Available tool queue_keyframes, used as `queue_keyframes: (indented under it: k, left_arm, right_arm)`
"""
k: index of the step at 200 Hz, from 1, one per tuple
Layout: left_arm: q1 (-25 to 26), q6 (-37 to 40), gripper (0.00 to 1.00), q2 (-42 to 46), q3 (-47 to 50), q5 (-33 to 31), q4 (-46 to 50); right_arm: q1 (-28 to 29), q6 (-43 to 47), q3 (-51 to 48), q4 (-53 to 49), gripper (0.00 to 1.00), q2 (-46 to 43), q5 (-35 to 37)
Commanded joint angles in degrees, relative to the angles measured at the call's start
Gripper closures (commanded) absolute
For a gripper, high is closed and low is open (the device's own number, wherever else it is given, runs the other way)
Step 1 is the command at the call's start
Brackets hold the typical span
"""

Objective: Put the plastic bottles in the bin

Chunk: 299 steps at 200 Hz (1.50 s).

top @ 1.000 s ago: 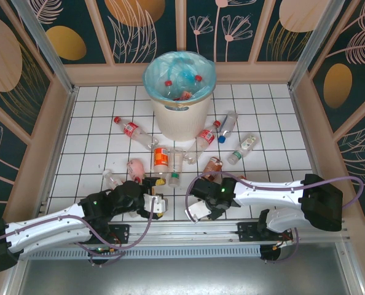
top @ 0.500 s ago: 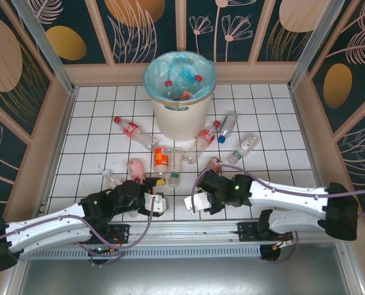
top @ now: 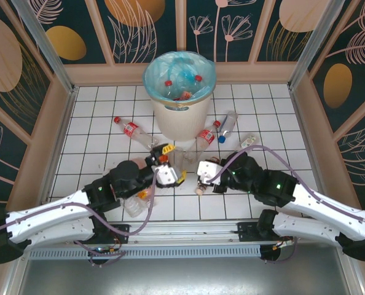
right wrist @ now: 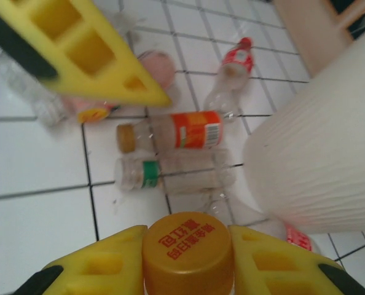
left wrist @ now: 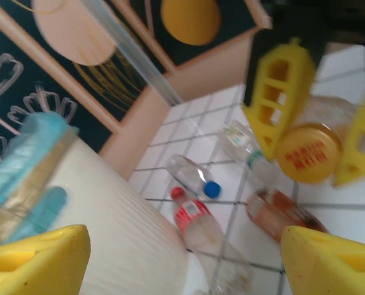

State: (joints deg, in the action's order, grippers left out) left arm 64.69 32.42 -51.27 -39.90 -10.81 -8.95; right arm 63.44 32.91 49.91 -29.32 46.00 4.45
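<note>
Top external view: the right gripper (top: 202, 179) was raised well above the tiled table (top: 96, 104), in front of the bin (top: 179, 120) and just beside the left gripper (top: 168, 158).
Right grip: clamped on a yellow-capped bottle (right wrist: 187, 246). The yellow fingers (right wrist: 109, 264) pressed on either side of the cap. The bottle's body was hidden behind it.
Left grip: spread wide, with nothing between the fingers.
Bottles: some lay inside the bin's blue-green bag (top: 192, 64). Others were loose near its base, among them an orange-labelled one (right wrist: 182, 131), a green-banded one (right wrist: 170, 174) and a blue-capped one (top: 227, 125).
Right arm pose: stretched forward from the near right, with the wrist turned inward towards the centre.
Left arm pose: angled in from the near left, with its camera facing the bin wall and the back panels.
Step, judged: carrying the held bottle to the bin.
Doing it well, judged: lift straight up first, until the bottle would clear the rim. The hold is on the cap alone, so move slowly or the body may swing. Keep away from the left gripper. Let go over the middle of the bag, not over the rim.
</note>
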Motion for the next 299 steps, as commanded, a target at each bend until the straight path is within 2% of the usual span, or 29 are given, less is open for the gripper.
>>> queue_keyframes:
  k: [1, 16, 36, 68, 83, 102, 120, 136, 169, 195, 215, 251, 299]
  left_arm:
    - [0.13, -4.54, 0.18, -6.27, -9.06, -9.95, -8.08]
    - [0.10, -6.25, 0.18, -11.14, -15.38, -15.60, -8.10]
    - [-1.17, -7.35, 0.17, -14.39, -19.69, -18.55, -11.76]
    - [-10.55, -21.29, 0.17, -14.24, -19.36, -13.35, -13.43]
    - [-14.29, -24.78, 0.15, -13.40, -17.95, -12.51, -13.35]
    - [-16.32, -27.52, 0.14, -11.41, -14.46, -12.79, -14.57]
    - [-16.75, -28.90, 0.14, -9.55, -11.87, -13.86, -15.38]
    - [-16.72, -29.72, 0.15, -9.12, -10.74, -14.97, -15.42]
    - [-16.72, -30.41, 0.15, -8.24, -10.57, -16.39, -15.36]
    - [-16.70, -26.66, 0.13, -5.56, -7.56, -17.12, -18.88]
    - [-16.70, -25.69, 0.14, -4.38, -6.46, -18.28, -20.40]
    - [-16.74, -25.43, 0.14, -4.37, -6.02, -18.73, -20.88]
    - [-16.70, -25.97, 0.14, -4.72, -5.63, -18.05, -21.28]
  right_arm:
    - [-0.51, -6.83, 4.49, 4.11, 0.97, -1.08, 2.83]
    - [-0.59, -9.71, 6.36, 7.54, 0.98, -1.58, 4.97]
    - [-0.60, -10.89, 7.35, 13.19, 0.98, -2.29, 8.95]
    - [-0.85, -9.37, 7.64, 23.66, 1.00, -1.87, 16.22]
    - [-1.06, -8.12, 9.22, 28.05, 1.00, -0.49, 18.00]
    - [-1.21, -5.18, 11.69, 34.46, 1.00, 2.31, 21.67]
    - [-1.25, 0.21, 12.90, 44.86, 1.00, 5.32, 24.99]
    - [-1.92, 3.10, 15.35, 52.61, 1.00, 8.77, 23.91]
    - [-5.75, 3.99, 23.98, 59.80, 1.00, 18.41, 16.47]
    - [-10.09, 1.70, 29.51, 65.25, 1.00, 26.45, 10.42]
    - [-13.07, 0.83, 34.54, 67.55, 1.00, 33.73, 9.53]
    - [-21.79, -10.62, 38.23, 71.39, 1.00, 43.06, 5.77]
    - [-28.98, -22.65, 40.24, 65.31, 1.00, 50.15, 3.71]
